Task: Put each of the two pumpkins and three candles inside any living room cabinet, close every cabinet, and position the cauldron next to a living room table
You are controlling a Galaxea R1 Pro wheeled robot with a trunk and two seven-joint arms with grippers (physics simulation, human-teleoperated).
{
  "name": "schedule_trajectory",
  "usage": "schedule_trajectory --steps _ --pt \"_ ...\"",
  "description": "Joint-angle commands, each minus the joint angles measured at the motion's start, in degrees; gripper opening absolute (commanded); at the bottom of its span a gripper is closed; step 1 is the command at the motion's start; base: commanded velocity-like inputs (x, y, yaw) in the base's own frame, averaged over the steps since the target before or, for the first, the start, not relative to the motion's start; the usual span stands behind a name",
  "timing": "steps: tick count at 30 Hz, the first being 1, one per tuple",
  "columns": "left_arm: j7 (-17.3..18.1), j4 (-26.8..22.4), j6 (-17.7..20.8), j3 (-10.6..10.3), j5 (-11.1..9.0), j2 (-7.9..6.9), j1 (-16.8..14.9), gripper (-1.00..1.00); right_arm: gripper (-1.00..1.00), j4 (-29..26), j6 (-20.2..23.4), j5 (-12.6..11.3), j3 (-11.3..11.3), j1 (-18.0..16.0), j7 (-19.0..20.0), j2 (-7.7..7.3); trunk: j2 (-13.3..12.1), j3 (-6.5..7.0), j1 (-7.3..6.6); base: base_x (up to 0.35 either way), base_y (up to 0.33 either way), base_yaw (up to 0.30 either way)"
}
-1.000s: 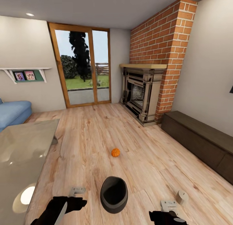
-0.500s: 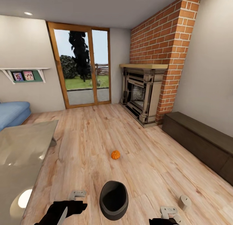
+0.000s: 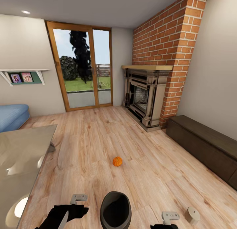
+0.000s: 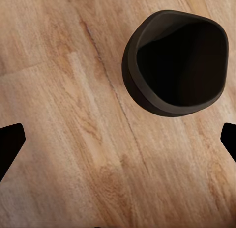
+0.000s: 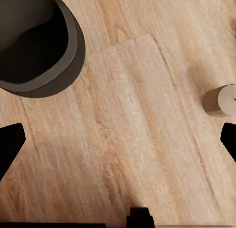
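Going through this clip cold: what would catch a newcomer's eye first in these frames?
Probably the bright orange pumpkin, alone on the wooden floor mid-room, and the black cauldron standing open on the floor just in front of the robot, between its two arms. Behind them the red brick chimney with the fireplace dominates the far right corner. A small grey-beige candle sits on the floor near the right gripper, easy to miss.

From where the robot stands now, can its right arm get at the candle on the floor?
Probably yes. The candle stands on bare floor just beside the right gripper, whose fingers are spread, and nothing lies between them. The cauldron is off to the other side.
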State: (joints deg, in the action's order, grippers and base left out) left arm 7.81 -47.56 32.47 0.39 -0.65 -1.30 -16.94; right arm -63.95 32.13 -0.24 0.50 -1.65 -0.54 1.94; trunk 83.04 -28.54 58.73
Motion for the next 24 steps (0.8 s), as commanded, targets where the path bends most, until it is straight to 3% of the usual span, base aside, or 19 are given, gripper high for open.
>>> schedule_trajectory --steps 1,7,18,24 --pt "0.19 -0.08 0.31 0.05 -0.05 0.02 -0.02 1.00 1.00 0.01 0.30 -0.02 0.02 -0.02 -0.06 0.00 0.04 -0.06 0.00 0.015 0.000 0.000" --pt "0.19 -0.06 0.31 0.04 -0.11 0.06 -0.02 1.00 1.00 0.20 0.30 -0.02 0.02 -0.02 0.01 0.03 0.04 -0.06 0.00 0.094 0.000 0.000" --pt "0.19 0.01 0.31 -0.01 -0.14 0.07 -0.02 1.00 1.00 0.22 0.30 -0.02 0.03 -0.02 0.00 0.04 0.04 -0.06 0.00 0.270 0.000 0.000" --pt "0.19 0.00 0.31 0.03 -0.14 0.07 -0.02 1.00 1.00 0.22 0.22 -0.02 0.04 -0.02 0.01 0.00 0.04 -0.06 0.00 0.117 0.000 0.000"
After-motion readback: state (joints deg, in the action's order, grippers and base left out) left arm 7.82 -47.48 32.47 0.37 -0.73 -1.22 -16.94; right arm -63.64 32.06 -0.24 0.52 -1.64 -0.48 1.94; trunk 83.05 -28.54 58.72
